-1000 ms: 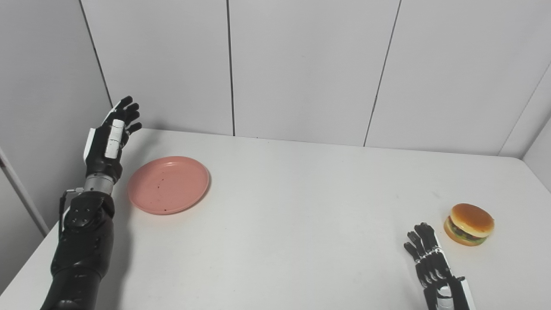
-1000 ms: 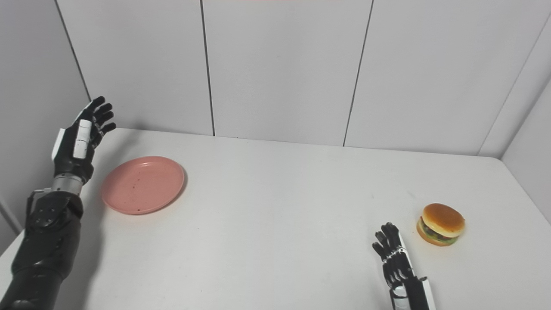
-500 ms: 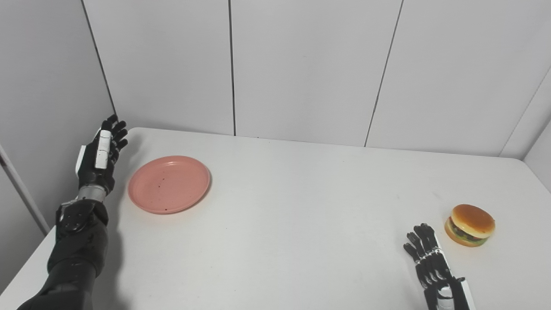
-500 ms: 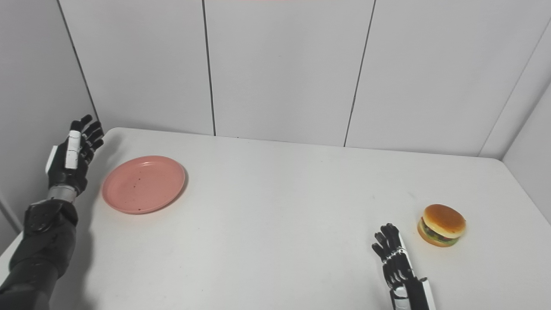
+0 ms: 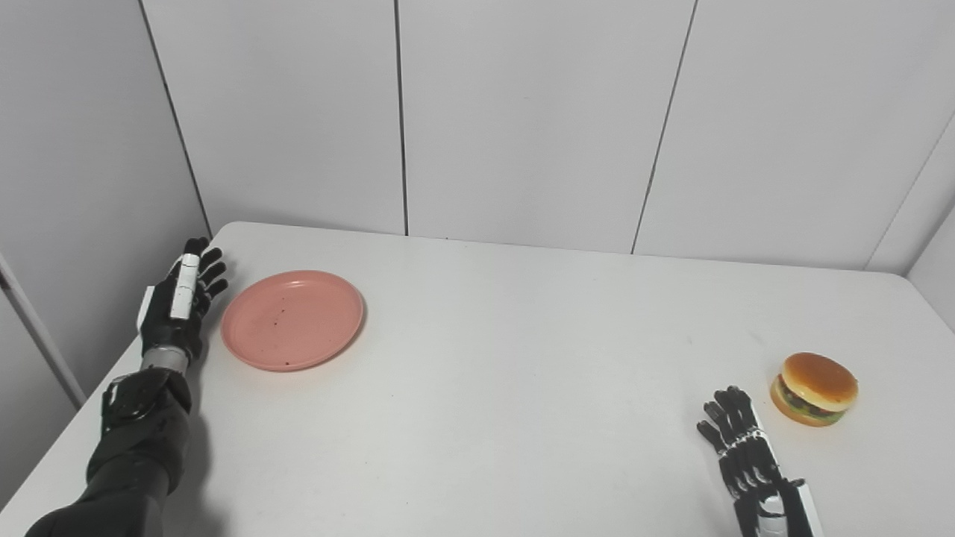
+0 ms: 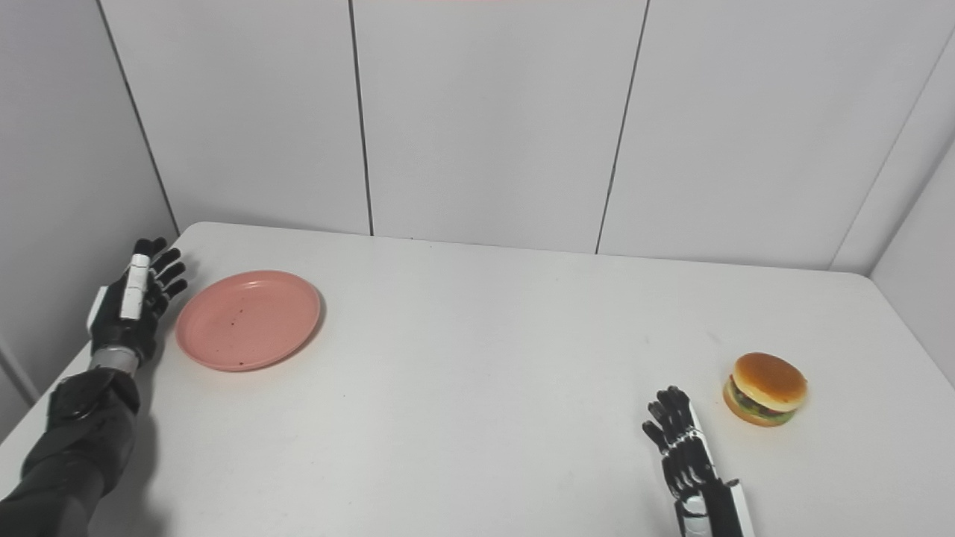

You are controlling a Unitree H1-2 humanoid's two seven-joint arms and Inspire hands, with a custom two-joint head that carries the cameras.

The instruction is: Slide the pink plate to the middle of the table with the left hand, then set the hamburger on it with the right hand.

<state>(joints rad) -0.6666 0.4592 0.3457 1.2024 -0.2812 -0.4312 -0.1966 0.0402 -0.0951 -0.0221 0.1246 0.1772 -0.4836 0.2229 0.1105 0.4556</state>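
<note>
The pink plate (image 5: 292,319) sits shallow, round and lightly speckled at the table's (image 5: 477,388) far left. The left hand (image 5: 179,298) hovers just beside its left rim, fingers spread, holding nothing. The right hand (image 5: 746,455) lies with fingers apart near the hamburger (image 5: 815,388). White tabletop, pale panelled walls (image 5: 522,112) behind.

text: none legible | labels: none | brands: none | numbers: none | signs: none | checked: both head views
</note>
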